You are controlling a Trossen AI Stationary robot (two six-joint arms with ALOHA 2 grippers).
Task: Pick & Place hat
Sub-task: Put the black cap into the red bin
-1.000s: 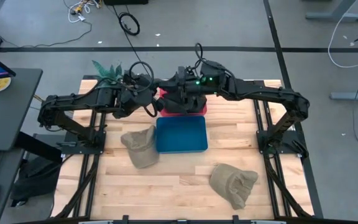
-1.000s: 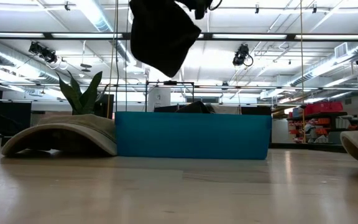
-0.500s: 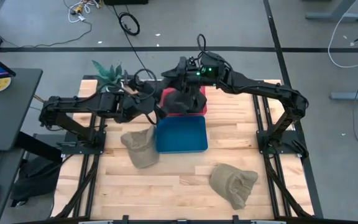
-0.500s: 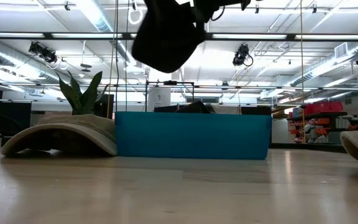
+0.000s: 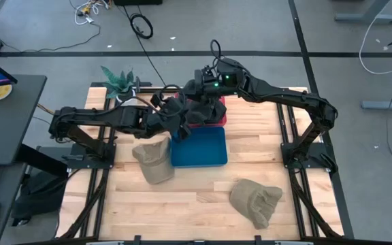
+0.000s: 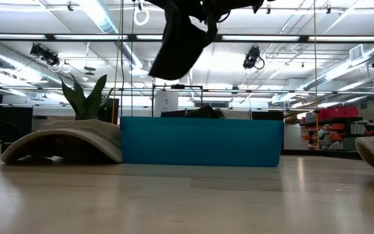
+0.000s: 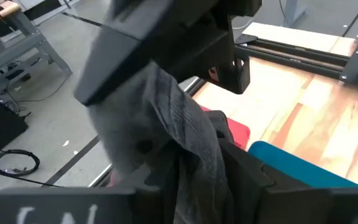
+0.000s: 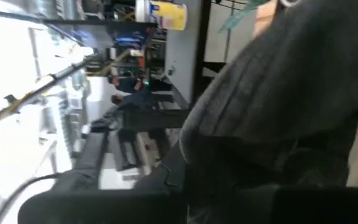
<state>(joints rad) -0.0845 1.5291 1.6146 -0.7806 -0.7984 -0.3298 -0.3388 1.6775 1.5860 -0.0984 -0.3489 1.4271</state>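
A dark grey hat (image 5: 186, 112) hangs in the air between my two arms, above the far edge of the blue bin (image 5: 198, 146). In the low view it droops from the picture's top (image 6: 180, 39), well above the bin (image 6: 200, 141). My right gripper (image 5: 199, 97) reaches in from the far right and is shut on the hat's top. My left gripper (image 5: 171, 117) comes from the left. Its fingers stand apart with the hat's cloth (image 7: 188, 143) between them. My right gripper holds the hat by its upper bunched cloth (image 7: 166, 93), coming in nearly level from the right. The gripper's own body hides the pinch itself. The hat hangs below it, slack and clear of the bin. My left gripper has cloth lying between its parted fingers (image 7: 247, 171); whether they still touch it, I cannot tell.
A red bin (image 5: 218, 117) stands behind the blue one, partly under the hat. One tan hat (image 5: 154, 160) lies against the blue bin's left side, another (image 5: 256, 201) near the front right. A plant (image 5: 118, 78) stands at the far left corner.
My left gripper has gone toward the table's right edge and a little nearer, up to the blue bin's far left corner. The hat has shifted right with it, and from a broad lump it has become a narrower drape under my right gripper.
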